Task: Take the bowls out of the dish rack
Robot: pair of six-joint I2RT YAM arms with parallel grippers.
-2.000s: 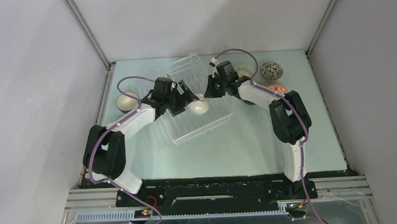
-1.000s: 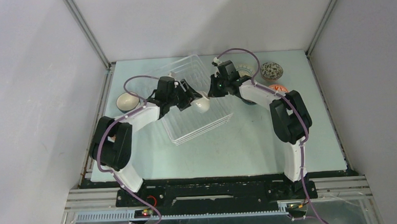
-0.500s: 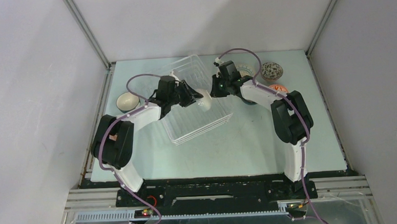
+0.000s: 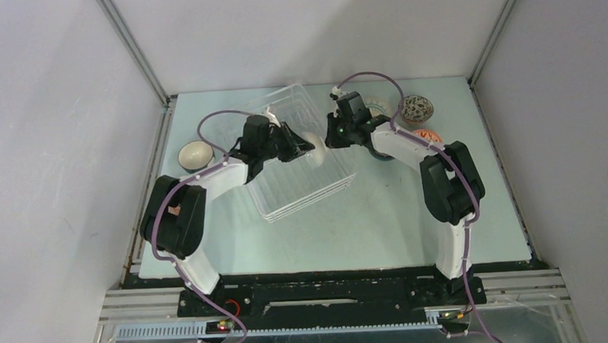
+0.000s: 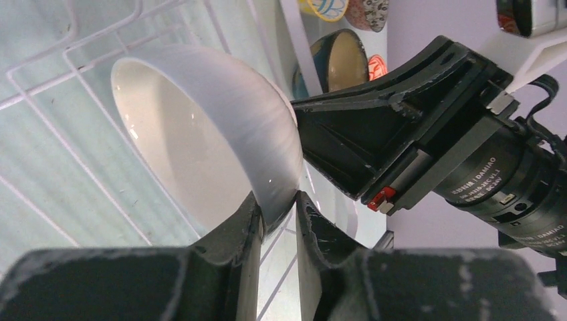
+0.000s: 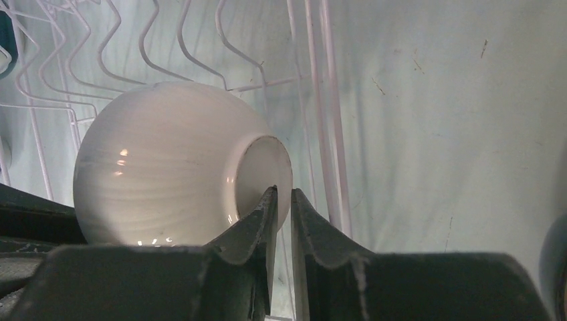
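Grip security first: left gripper (image 5: 275,214) pinches the white bowl (image 5: 200,134) by its rim; right gripper (image 6: 281,200), narrowly nipping the foot ring, should release slowly.

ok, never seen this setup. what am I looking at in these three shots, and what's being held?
It is a robot with a left arm and a right arm bolted at the table's near edge. Each ends in a two-finger gripper. The wide shot comes from a fixed camera above and behind them. The other two come from cameras on each wrist, looking past their own fingers. On the table sits a white wire dish rack. Some bowls are out beside it: a cream bowl on the left, and a speckled bowl and a red-patterned bowl on the right. Both grippers hold one white bowl at the rack. The left gripper pinches its rim and the right gripper its foot ring.
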